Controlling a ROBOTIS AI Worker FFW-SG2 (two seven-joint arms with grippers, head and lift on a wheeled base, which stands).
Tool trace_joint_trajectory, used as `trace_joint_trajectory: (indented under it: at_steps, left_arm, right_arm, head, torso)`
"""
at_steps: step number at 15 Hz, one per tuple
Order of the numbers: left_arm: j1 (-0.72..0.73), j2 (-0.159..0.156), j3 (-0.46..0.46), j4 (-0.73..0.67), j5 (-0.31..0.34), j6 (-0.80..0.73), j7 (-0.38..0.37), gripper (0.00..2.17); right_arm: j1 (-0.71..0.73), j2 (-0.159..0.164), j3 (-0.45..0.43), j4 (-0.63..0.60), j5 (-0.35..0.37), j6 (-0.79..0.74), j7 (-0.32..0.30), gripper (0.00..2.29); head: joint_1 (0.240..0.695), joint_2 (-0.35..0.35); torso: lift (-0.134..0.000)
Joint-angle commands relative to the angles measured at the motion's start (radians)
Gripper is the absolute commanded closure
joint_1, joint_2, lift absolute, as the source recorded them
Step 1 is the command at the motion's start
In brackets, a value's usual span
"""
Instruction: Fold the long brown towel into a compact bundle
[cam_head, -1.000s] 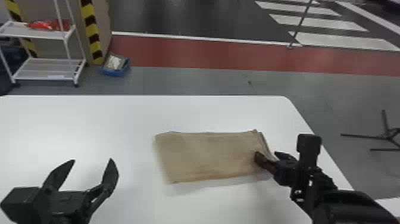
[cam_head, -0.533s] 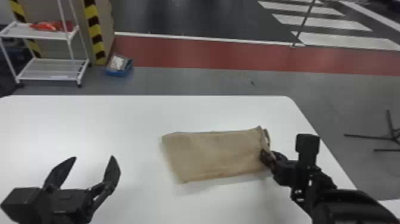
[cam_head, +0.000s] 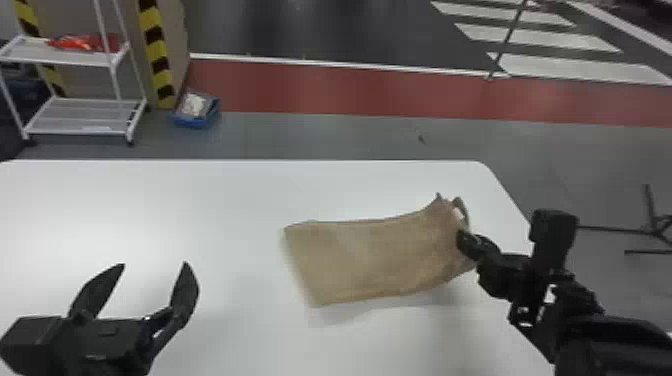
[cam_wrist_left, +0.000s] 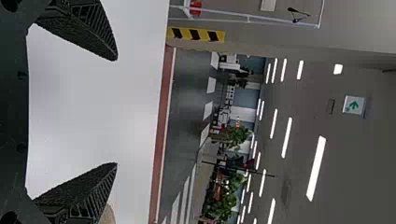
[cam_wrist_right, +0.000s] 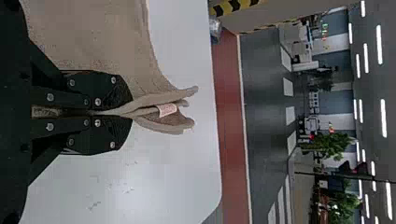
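Observation:
In the head view my right gripper (cam_head: 467, 245) has hold of the right end of the brown towel (cam_head: 370, 260), which is folded into a rectangle and raised a little at that end. Its left end rests on the table. The right wrist view has my right gripper (cam_wrist_right: 112, 113) shut on layers of the towel (cam_wrist_right: 102, 42), with a small white tag (cam_wrist_right: 167, 109) poking out between them. My left gripper (cam_head: 155, 265) stands open over the table at the left, apart from the towel; in the left wrist view nothing is between the fingers of my left gripper (cam_wrist_left: 116, 112).
The white table (cam_head: 150, 200) has its far edge behind the towel and a rounded far right corner. Beyond it on the floor stand a white shelf rack (cam_head: 80, 117), a blue box (cam_head: 196, 112) and a black stand (cam_head: 655, 225).
The right end of the towel has risen in my right gripper, and the towel has shifted somewhat to the right. My left gripper has stayed about where it was, open.

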Motion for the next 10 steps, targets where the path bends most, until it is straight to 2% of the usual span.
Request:
trace_joint_trajectory:
  at_steps: [1, 2, 4, 6, 7, 8, 10]
  left_arm:
    - [-0.002, 0.000, 0.000, 0.000, -0.002, 0.004, 0.000, 0.07]
    - [-0.002, 0.000, -0.001, 0.002, -0.002, 0.004, 0.000, 0.07]
    - [-0.003, 0.000, -0.001, 0.003, -0.003, 0.007, 0.000, 0.07]
    - [-0.002, -0.002, -0.001, 0.003, -0.003, 0.010, 0.000, 0.07]
    - [0.000, 0.000, 0.000, 0.005, -0.002, 0.010, 0.000, 0.07]
    - [0.003, 0.000, 0.005, 0.005, 0.000, 0.010, 0.000, 0.07]
    - [0.003, 0.000, 0.010, 0.009, 0.002, 0.013, 0.000, 0.07]
  right_arm:
    - [0.011, 0.001, -0.033, -0.147, -0.048, 0.079, -0.001, 1.54]
    - [0.017, 0.004, -0.021, -0.205, -0.056, 0.103, -0.001, 1.54]
    - [0.031, 0.015, 0.058, -0.279, -0.045, 0.106, -0.008, 1.54]
    - [0.028, 0.018, 0.183, -0.290, 0.001, 0.146, -0.021, 1.54]
    - [0.020, 0.020, 0.259, -0.283, 0.053, 0.158, -0.026, 1.54]
    - [0.014, 0.024, 0.321, -0.271, 0.098, 0.177, -0.034, 1.54]
    - [0.006, 0.030, 0.374, -0.251, 0.121, 0.235, -0.038, 1.52]
  head:
    - [0.695, -0.182]
    - [0.695, -0.185]
    - [0.695, -0.182]
    - [0.695, -0.140]
    - [0.695, -0.114]
    - [0.695, -0.059]
    - [0.695, -0.005]
  torso:
    - [-0.119]
    - [-0.119]
    - [-0.119]
    - [-0.119]
    - [-0.119]
    - [-0.119]
    - [-0.119]
